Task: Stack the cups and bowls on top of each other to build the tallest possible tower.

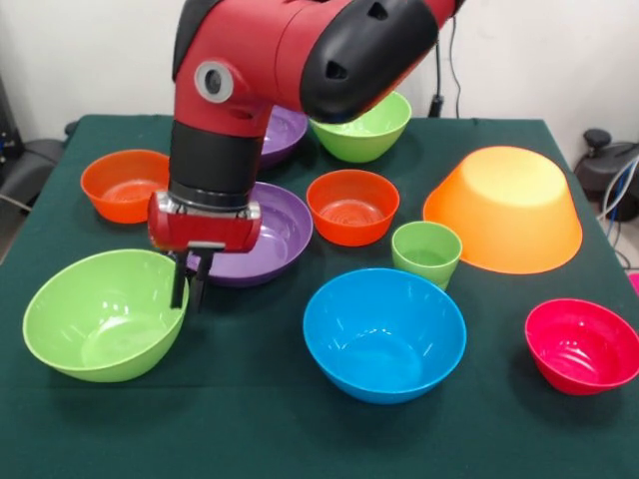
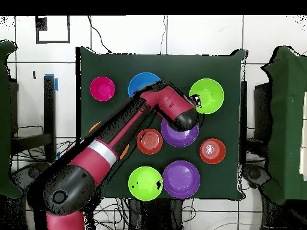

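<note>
My gripper (image 1: 189,284) stands at the right rim of the near-left light-green bowl (image 1: 100,317), its fingers close together astride that rim; the bowl leans slightly. In the overhead view this bowl (image 2: 208,94) lies beside my wrist, which hides the gripper. One light-green cup (image 1: 426,254) stands upright in the middle. Around it are a blue bowl (image 1: 384,334), a pink-red bowl (image 1: 584,344), an upside-down orange-yellow bowl (image 1: 504,210), two orange-red bowls (image 1: 351,207) (image 1: 125,185), two purple bowls (image 1: 275,235) (image 1: 288,132) and a second green bowl (image 1: 364,130).
All the bowls stand on the dark green tablecloth (image 1: 250,429). My arm (image 2: 120,144) crosses the table in the overhead view and hides the cup and most of the orange-yellow bowl. Cables hang beyond the table's far edge.
</note>
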